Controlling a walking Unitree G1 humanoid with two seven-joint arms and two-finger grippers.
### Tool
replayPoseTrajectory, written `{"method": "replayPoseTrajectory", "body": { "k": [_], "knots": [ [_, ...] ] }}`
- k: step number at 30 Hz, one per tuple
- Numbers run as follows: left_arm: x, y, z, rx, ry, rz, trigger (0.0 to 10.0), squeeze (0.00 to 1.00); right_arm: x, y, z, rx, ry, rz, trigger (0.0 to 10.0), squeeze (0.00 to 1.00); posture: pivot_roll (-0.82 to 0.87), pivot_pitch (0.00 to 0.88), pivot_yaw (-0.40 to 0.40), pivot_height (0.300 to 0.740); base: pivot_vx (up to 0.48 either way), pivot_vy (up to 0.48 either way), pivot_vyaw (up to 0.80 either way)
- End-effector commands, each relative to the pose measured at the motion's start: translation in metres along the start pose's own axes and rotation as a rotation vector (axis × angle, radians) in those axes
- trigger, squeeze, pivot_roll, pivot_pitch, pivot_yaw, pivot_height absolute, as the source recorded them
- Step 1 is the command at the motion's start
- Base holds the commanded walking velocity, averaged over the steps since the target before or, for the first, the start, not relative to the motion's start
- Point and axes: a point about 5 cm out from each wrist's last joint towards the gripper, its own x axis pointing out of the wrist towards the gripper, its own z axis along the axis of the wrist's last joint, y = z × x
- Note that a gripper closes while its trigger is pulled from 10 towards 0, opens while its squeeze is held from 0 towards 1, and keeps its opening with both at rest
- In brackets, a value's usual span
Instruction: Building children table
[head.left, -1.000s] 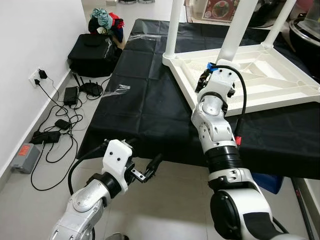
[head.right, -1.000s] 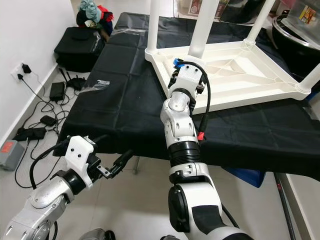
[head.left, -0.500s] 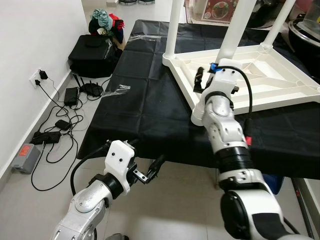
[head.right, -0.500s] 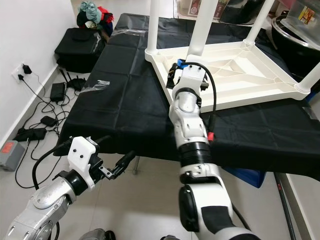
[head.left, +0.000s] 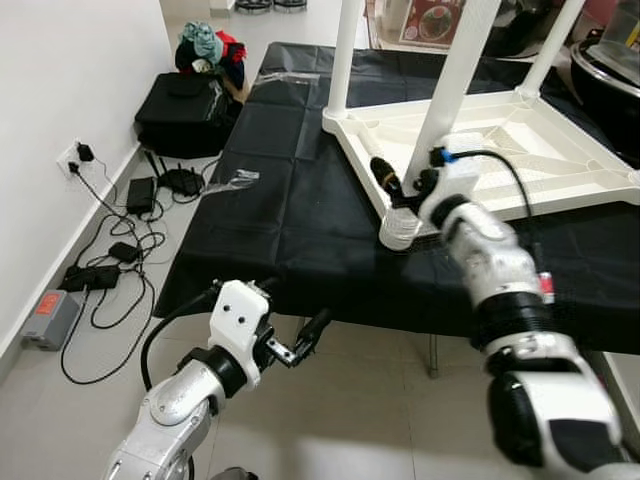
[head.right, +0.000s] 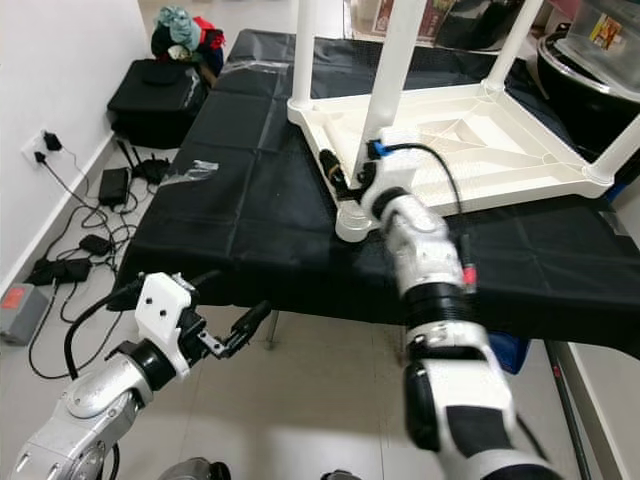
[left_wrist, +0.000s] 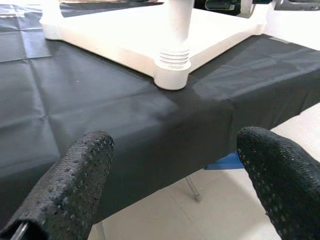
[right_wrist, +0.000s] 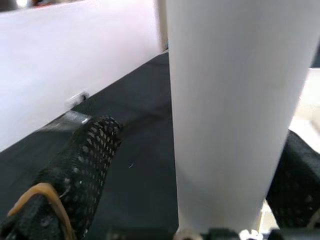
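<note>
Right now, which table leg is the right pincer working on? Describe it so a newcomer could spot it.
On the black cloth lies an upturned white children table, legs pointing up. The leg is the one at the corner nearest the robot, its ribbed base in a round socket. Unlike its neighbours, it has the right pincer around it, fingers either side.

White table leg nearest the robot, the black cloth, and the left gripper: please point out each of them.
White table leg (head.left: 447, 95), left eye view, middle of its shaft.
Black cloth (head.left: 275, 215), left eye view, bare part left of the table.
Left gripper (left_wrist: 175, 170), left wrist view, midway between its fingertips.
</note>
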Motion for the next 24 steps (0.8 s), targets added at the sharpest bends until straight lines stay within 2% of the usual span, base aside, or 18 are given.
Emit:
{"method": "replayPoseTrajectory", "body": {
  "k": [1,7,10,12,14,17,24],
  "knots": [
    [0.0,0.0,-0.003,0.002,0.009,0.002,10.0,0.0,0.004,0.007,-0.004,0.027,0.038,0.116,10.0,0.0,0.17,0.108,-0.078,0.74,0.0,0.0,0.0],
    [0.001,0.0,-0.002,0.006,0.005,0.001,10.0,0.0,0.007,0.005,0.004,0.051,0.038,0.176,10.0,0.0,0.17,0.109,-0.079,0.74,0.0,0.0,0.0],
    [0.001,0.0,-0.002,0.005,0.004,0.002,10.0,0.0,0.009,0.008,0.011,0.067,0.022,0.245,10.0,0.0,0.17,0.109,-0.081,0.74,0.0,0.0,0.0],
    [0.0,-0.001,-0.002,0.004,0.005,0.001,10.0,0.0,0.009,0.015,0.017,0.081,0.019,0.393,10.0,0.0,0.17,0.112,-0.08,0.74,0.0,0.0,0.0],
    [0.0,-0.001,-0.002,0.004,0.005,0.001,10.0,0.0,0.009,0.015,0.017,0.081,0.019,0.393,10.0,0.0,0.17,0.112,-0.08,0.74,0.0,0.0,0.0],
    [0.0,-0.002,-0.001,0.003,0.004,-0.001,10.0,0.0,0.009,0.017,0.019,0.07,0.024,0.456,10.0,0.0,0.18,0.112,-0.081,0.74,0.0,0.0,0.0],
    [-0.001,-0.002,-0.001,0.003,0.004,-0.001,10.0,0.0,0.011,0.017,0.022,0.07,0.021,0.476,10.0,0.0,0.18,0.112,-0.08,0.74,0.0,0.0,0.0]
  ]
}}
